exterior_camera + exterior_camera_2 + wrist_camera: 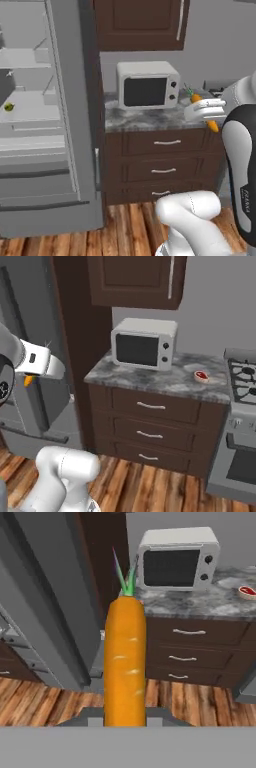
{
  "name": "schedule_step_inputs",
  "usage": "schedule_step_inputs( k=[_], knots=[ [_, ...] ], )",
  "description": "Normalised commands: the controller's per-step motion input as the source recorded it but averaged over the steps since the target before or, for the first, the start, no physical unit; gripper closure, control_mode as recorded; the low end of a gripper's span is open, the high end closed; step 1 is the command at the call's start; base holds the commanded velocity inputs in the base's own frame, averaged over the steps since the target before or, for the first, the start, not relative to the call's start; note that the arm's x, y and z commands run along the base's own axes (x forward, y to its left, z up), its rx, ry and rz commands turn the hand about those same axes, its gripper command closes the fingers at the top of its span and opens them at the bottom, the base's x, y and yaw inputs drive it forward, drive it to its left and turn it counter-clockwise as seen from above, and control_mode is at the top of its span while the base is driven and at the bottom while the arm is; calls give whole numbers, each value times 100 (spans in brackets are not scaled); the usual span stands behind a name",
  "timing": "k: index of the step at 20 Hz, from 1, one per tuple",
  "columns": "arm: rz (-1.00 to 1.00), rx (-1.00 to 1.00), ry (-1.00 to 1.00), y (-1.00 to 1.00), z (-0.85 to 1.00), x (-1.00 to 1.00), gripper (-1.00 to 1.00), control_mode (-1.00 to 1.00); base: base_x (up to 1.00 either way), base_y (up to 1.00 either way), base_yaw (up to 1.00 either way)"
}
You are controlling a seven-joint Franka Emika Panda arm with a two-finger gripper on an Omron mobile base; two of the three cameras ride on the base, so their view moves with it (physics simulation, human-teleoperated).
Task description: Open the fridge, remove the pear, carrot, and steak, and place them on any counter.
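Carrot (pixel 125 662) fills the hand cam, clamped lengthwise in the shut gripper (pixel 206 111), held in the air left of the microwave (pixel 144 344). Steak (pixel 201 375) lies on the surface (pixel 150 378) right of the microwave; pear (pixel 8 106) on a shelf in the open fridge (pixel 45 125), far left of it.

White microwave (pixel 143 344), stove (pixel 243 376), wooden floor (pixel 45 699).
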Motion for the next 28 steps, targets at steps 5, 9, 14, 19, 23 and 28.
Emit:
schedule_step_inputs(
  k=[5, 9, 14, 19, 23, 28],
  knots=[
    [0, 0, 0, 0, 0, 0, 100, 100, 2, -93, -39],
    [0, 0, 0, 0, 0, 0, 100, 100, 67, -44, -36],
    [0, 0, 0, 0, 0, 0, 100, 100, 100, -13, -13],
    [0, 0, 0, 0, 0, 0, 100, 100, 100, 0, 2],
    [0, 0, 0, 0, 0, 0, 100, 100, 100, -15, 4],
    [0, 3, 7, -12, -12, 8, 100, -100, 70, -19, 2]
  ],
)
